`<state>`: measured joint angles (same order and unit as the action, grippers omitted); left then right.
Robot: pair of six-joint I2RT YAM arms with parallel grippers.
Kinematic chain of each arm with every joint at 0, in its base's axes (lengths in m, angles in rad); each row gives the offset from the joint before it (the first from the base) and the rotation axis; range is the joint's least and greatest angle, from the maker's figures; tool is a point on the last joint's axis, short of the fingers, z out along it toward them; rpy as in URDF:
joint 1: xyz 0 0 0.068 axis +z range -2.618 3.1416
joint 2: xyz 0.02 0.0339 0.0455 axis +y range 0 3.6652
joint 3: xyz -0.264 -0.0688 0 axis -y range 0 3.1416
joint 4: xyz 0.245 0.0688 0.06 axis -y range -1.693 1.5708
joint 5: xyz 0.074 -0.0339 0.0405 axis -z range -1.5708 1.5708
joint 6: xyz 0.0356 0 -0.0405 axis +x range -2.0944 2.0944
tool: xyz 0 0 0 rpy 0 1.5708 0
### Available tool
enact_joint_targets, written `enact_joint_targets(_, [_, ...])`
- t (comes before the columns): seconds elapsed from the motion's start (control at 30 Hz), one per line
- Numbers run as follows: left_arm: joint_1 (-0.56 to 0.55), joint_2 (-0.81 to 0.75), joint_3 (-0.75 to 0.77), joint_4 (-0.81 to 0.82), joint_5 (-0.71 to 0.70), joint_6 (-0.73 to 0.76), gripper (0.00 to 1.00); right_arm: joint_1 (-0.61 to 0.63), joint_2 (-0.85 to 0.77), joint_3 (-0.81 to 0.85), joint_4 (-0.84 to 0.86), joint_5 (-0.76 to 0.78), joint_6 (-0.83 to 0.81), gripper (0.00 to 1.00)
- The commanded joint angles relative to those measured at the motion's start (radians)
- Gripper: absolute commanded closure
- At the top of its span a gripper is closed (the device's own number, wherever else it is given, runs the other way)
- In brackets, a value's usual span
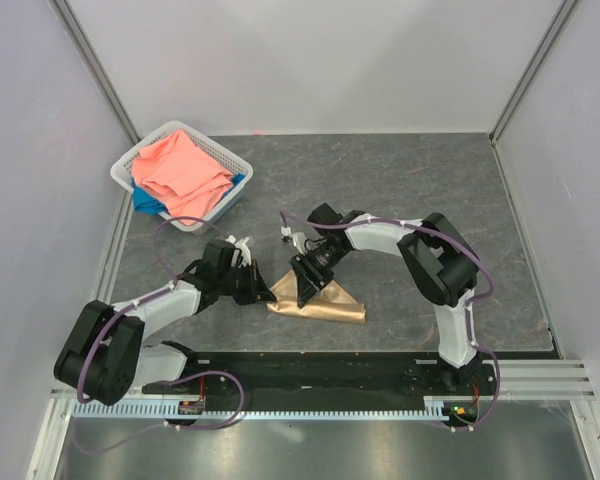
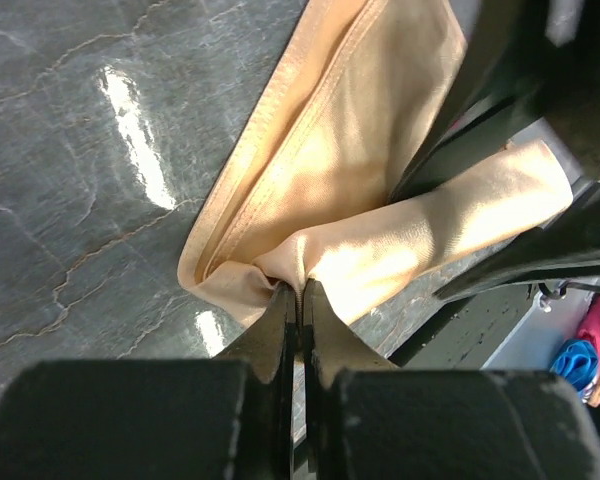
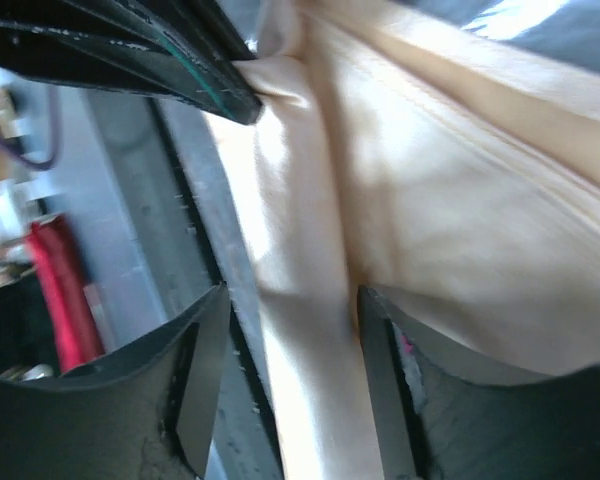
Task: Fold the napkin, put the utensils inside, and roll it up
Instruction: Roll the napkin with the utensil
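The peach-gold napkin (image 1: 330, 302) lies folded into a triangle on the dark table in front of both arms. My left gripper (image 1: 263, 290) is at the napkin's left tip. In the left wrist view the left gripper (image 2: 300, 290) is shut on a pinch of the napkin (image 2: 360, 150) where a rolled fold begins. My right gripper (image 1: 307, 278) hangs over the cloth's middle. In the right wrist view it (image 3: 292, 300) stands open, straddling a rolled ridge of the napkin (image 3: 430, 200). The utensils are hidden. A thin dark sliver (image 1: 283, 222) by the right wrist is too small to identify.
At the back left stands a white basket (image 1: 130, 165) holding a coral-pink cloth (image 1: 180, 170) and a blue cloth (image 1: 145, 200). The black base rail (image 1: 320, 372) runs along the near edge just below the napkin. White walls close in the table on three sides.
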<state>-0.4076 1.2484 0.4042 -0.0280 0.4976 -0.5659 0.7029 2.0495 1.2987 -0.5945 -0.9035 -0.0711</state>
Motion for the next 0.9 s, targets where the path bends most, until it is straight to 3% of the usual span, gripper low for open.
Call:
enact_joint_targets(0.0, [0.003,0.036,0.058,-0.115,-0.057,-0.006,0.98,-0.003,-0.143,0.008,0.013,0.234,-0.035,0.35])
enact_joint_targets(0.17, [0.018,0.089,0.09,-0.131,-0.013,-0.011,0.98,0.111,-0.316,-0.09,0.077,0.499,-0.082,0.3])
enact_joint_targets(0.3, [0.035,0.134,0.111,-0.145,0.012,-0.002,0.98,0.256,-0.46,-0.275,0.279,0.856,-0.113,0.3])
enact_joint_targets(0.43, [0.053,0.171,0.13,-0.145,0.047,0.003,0.98,0.358,-0.508,-0.378,0.422,0.998,-0.127,0.3])
enact_joint_targets(0.57, [0.058,0.197,0.148,-0.148,0.062,0.012,0.98,0.423,-0.482,-0.392,0.464,1.043,-0.163,0.29])
enact_joint_targets(0.87, [0.066,0.23,0.168,-0.153,0.079,0.023,0.98,0.426,-0.373,-0.346,0.424,0.999,-0.2,0.31])
